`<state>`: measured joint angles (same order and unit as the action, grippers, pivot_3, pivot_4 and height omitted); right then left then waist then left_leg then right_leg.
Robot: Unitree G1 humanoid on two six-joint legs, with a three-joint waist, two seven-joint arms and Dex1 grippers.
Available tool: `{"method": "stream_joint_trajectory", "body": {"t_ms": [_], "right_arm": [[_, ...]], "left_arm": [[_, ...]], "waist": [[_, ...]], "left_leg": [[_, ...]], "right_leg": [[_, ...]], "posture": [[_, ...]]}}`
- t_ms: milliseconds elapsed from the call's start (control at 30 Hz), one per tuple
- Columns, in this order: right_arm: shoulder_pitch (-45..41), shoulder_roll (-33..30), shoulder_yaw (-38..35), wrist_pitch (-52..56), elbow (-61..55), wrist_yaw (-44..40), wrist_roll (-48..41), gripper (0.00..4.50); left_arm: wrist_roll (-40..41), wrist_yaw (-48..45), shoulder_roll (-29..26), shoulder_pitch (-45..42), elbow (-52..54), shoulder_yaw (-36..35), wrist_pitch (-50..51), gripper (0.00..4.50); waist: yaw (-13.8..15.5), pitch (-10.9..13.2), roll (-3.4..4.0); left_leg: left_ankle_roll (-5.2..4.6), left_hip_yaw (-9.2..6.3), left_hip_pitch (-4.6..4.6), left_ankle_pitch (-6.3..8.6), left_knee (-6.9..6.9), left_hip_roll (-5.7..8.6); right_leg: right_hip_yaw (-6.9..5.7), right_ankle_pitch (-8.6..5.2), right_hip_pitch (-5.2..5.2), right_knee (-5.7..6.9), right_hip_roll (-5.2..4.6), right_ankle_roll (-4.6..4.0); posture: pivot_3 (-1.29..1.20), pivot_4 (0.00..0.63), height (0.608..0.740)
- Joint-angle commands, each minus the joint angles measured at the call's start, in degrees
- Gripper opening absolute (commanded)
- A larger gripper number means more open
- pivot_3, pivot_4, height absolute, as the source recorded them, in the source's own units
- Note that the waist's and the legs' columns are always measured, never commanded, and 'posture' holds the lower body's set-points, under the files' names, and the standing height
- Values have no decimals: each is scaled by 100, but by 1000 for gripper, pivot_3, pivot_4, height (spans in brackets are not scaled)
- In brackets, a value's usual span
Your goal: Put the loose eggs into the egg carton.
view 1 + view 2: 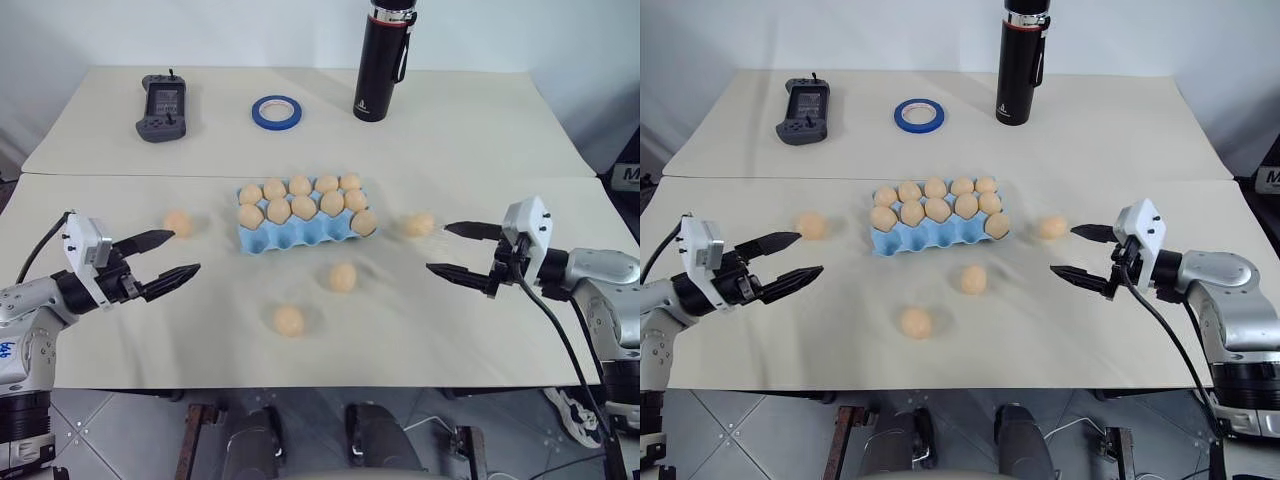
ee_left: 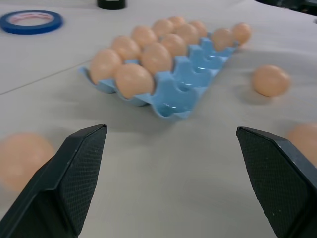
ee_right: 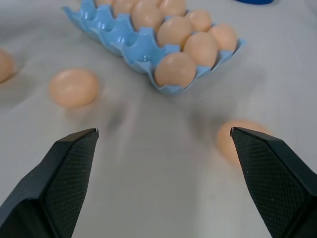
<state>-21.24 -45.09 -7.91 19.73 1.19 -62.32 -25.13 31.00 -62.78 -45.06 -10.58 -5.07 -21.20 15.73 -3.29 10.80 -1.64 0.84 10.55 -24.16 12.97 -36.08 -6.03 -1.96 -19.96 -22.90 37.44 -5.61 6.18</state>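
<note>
Left gripper (image 1: 172, 256) hangs level over the pale tabletop (image 1: 450, 330), ribbed black fingers spread wide, holding nothing. A smooth matte tan egg (image 1: 178, 223) sits just beyond its tips. Mid-table is the egg carton (image 1: 300, 232), light blue moulded tray with a scalloped edge, back rows full of eggs, near cups bare except the right-end one. Two more loose eggs (image 1: 288, 320) and (image 1: 343, 277) lie in front of it, another (image 1: 419, 224) just to its right. Right gripper (image 1: 458, 250) tilts slightly down, equally wide open, empty.
</note>
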Motion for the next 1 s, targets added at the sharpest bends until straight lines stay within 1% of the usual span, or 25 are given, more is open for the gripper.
{"method": "stream_joint_trajectory", "body": {"t_ms": [33, 267, 400, 533, 600, 667, 733, 900, 1000], "right_arm": [[132, -73, -276, 195, -365, 223, -120, 4500], [952, -91, -1128, 888, -1231, 739, -685, 4500], [1401, -135, -1382, 1009, -1555, 789, -782, 4500], [1523, -108, -1491, 1052, -1671, 893, -857, 4500], [1335, 75, -1397, 932, -1544, 1151, -748, 4500], [905, 397, -1254, 778, -1202, 1605, -590, 4500], [494, 652, -1121, 689, -838, 1863, -472, 4500], [-480, 1208, -545, 172, 404, 2272, 150, 4500], [-950, 1503, -293, -170, 1133, 2349, 432, 4500]], "left_arm": [[-52, -349, -115, -66, -125, -4, -408, 4456], [-74, -994, -37, -223, -750, 37, -1113, 4456], [51, -1275, 65, -287, -945, 54, -1266, 4456], [118, -1439, 174, -394, -1036, 66, -1287, 4456], [108, -1534, 175, -466, -1102, 74, -1298, 4456], [108, -1615, 157, -511, -1159, 63, -1302, 4456], [125, -1675, 137, -514, -1172, 51, -1255, 4456], [268, -1760, 97, -463, -1082, -94, -1195, 4456], [378, -1767, 85, -313, -941, -200, -1163, 4456]], "waist": [[3, 0, 0], [26, 0, 0], [24, 0, 0], [-1, 0, 0], [-7, 0, -1], [-27, 0, -1], [-44, 0, 0], [-71, 0, 0], [-115, 0, 0]], "left_leg": [[0, 0, 0, 0, 1, 0], [-1, -2, -3, 4, 3, 0], [-5, -2, -3, 6, 2, 1], [-9, -1, -2, 3, -2, 1], [-12, -1, 0, 1, -4, 0], [-12, -1, 2, 0, -6, 0], [-8, -1, 2, -1, -7, -1], [-18, -1, 0, -12, -6, 0], [-16, 3, -4, -13, 1, 1]], "right_leg": [[0, 0, 0, -1, -1, 0], [-3, 0, -1, -3, -3, 0], [-6, 0, 3, -4, -4, 0], [-6, 0, 3, -3, -4, 0], [-6, 0, 4, -2, -1, -1], [-6, 3, 5, -2, -1, -5], [-6, 11, 4, -2, -1, -11], [-9, 15, 0, 2, -4, -10], [-11, 16, -11, 7, -5, -7]], "posture": [[0, 150, 740], [0, 150, 740], [0, 150, 740], [0, 150, 740], [0, 150, 740], [0, 150, 740], [0, 150, 740], [0, 150, 740], [0, 150, 740]]}}
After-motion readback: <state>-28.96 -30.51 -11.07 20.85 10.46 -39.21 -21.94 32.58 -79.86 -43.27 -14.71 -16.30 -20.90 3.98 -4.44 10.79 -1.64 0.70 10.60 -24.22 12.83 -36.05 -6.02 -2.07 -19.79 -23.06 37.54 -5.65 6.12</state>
